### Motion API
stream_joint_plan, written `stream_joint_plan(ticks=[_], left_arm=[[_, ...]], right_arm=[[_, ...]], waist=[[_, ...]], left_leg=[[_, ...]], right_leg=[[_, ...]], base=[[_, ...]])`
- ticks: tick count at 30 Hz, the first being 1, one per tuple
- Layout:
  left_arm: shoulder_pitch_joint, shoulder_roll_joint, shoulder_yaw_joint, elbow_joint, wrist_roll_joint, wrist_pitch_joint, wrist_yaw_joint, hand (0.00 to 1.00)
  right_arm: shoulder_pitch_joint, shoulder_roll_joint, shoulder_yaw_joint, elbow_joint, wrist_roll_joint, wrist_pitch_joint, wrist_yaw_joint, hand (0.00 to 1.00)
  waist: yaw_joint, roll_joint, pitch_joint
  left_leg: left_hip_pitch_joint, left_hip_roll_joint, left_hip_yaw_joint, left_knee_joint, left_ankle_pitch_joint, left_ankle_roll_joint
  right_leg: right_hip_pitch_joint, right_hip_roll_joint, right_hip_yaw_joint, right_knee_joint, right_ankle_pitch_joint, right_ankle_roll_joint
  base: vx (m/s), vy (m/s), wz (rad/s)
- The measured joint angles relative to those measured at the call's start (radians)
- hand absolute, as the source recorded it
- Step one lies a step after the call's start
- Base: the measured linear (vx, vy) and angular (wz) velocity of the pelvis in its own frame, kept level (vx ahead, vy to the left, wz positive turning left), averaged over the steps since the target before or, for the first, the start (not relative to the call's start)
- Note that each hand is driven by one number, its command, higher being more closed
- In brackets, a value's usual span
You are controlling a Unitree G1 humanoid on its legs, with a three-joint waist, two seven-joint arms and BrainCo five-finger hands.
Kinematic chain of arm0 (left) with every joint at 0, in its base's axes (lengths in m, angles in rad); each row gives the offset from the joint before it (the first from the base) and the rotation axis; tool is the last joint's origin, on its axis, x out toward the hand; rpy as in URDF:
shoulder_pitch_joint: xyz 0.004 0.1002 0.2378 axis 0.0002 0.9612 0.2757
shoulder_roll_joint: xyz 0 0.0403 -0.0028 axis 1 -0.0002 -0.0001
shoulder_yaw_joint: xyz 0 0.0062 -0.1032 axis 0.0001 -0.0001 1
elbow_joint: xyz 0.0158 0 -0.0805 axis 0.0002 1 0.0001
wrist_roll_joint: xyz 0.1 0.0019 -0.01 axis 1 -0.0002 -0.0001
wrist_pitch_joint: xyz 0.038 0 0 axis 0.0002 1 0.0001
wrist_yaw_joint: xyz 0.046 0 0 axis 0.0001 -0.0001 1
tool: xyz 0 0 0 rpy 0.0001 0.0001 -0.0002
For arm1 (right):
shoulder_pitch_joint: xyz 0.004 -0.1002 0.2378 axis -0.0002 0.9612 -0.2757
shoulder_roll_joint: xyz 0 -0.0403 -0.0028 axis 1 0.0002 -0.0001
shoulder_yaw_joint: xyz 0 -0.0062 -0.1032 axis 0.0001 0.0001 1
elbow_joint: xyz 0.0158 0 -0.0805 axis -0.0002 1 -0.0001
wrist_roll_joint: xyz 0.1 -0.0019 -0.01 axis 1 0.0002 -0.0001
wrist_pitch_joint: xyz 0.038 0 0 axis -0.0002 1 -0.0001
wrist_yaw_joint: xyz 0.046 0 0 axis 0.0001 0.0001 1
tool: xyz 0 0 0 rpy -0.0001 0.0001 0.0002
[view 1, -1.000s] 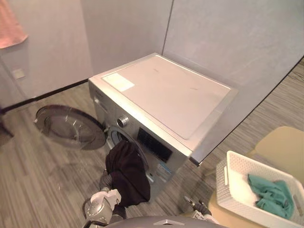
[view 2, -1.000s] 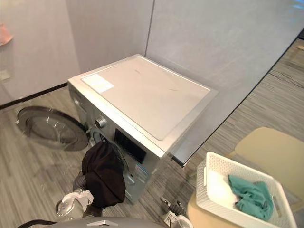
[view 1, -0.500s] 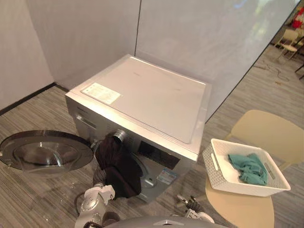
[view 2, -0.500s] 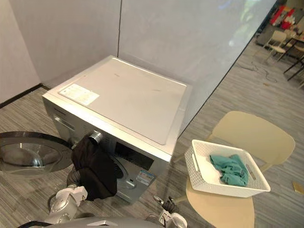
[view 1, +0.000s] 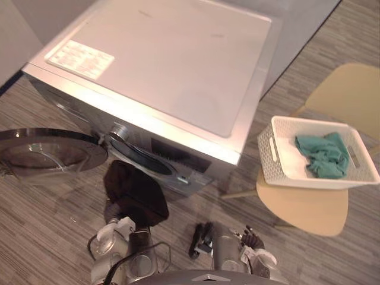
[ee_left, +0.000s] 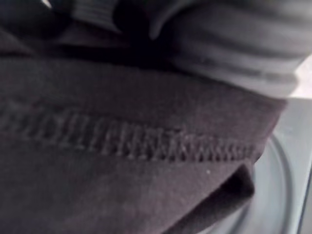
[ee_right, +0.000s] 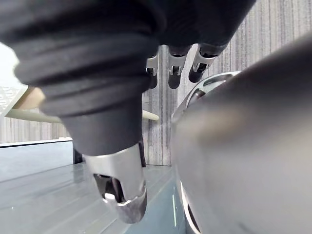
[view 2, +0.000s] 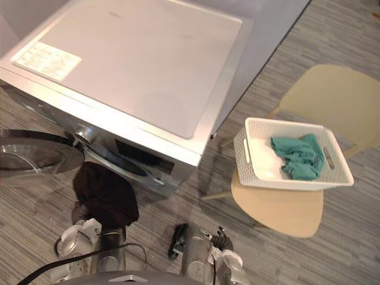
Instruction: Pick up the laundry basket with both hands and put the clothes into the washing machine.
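Observation:
A dark garment [view 1: 133, 193] hangs over my left hand [ee_left: 234, 48] low in front of the washing machine [view 1: 166, 65], just below its round opening [view 1: 142, 159]. The cloth covers the hand. The machine's glass door [view 1: 47, 151] stands open to the left. The white laundry basket [view 1: 270, 160] rests on a beige chair [view 1: 309, 208] to the right of the machine, with a teal cloth [view 1: 323, 154] inside. My right hand [view 1: 252, 239] hangs low between machine and chair, its fingers [ee_right: 175, 73] relaxed and holding nothing, well short of the basket.
A grey partition wall [view 2: 267, 29] runs behind the machine down to the chair. The chair's backrest [view 1: 347, 89] rises behind the basket. Striped grey floor [view 1: 47, 225] lies in front of the machine and under the open door.
The camera has tipped down and swung, so the whole scene has shifted. The dark garment now hangs lower against the machine's front. More of my right hand shows.

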Motion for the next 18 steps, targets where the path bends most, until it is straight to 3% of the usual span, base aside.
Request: stream_joint_plan(ticks=[2,6,9,18], left_arm=[[-0.037,0.004,0.071,0.0,-0.015,-0.009,0.05,1.0],[-0.118,0.034,0.164,0.03,-0.079,-0.042,0.11,1.0],[-0.24,0.109,0.221,0.112,-0.128,-0.055,0.143,1.0],[-0.514,0.258,0.225,0.12,-0.153,-0.068,0.163,1.0]], right_arm=[[0.005,-0.002,-0.002,-0.037,0.019,-0.007,-0.002,0.0],[0.005,-0.006,-0.017,-0.054,0.054,-0.024,-0.013,0.0],[0.005,-0.01,-0.053,-0.043,0.077,-0.026,-0.024,0.0],[0.005,-0.018,-0.131,-0.008,0.075,-0.013,-0.042,0.0]], waist=[[-0.002,-0.002,0.024],[-0.004,-0.011,0.051],[-0.016,-0.022,0.075],[-0.028,-0.05,0.146]], left_leg=[[-0.064,0.017,-0.001,0.087,-0.032,-0.003],[-0.157,0.039,-0.005,0.158,-0.041,-0.009],[-0.224,0.059,-0.011,0.202,-0.042,-0.01],[-0.391,0.072,-0.037,0.27,-0.044,-0.006]], right_leg=[[-0.072,-0.001,0.024,0.085,-0.035,0.001],[-0.171,0.005,0.038,0.15,-0.04,-0.006],[-0.237,0.018,0.047,0.18,-0.035,-0.014],[-0.374,0.03,0.043,0.196,0.008,-0.032]], base=[[-0.17,-0.02,-0.21],[-0.14,-0.021,-0.18],[-0.06,-0.003,-0.13],[-0.03,0.031,-0.07]])
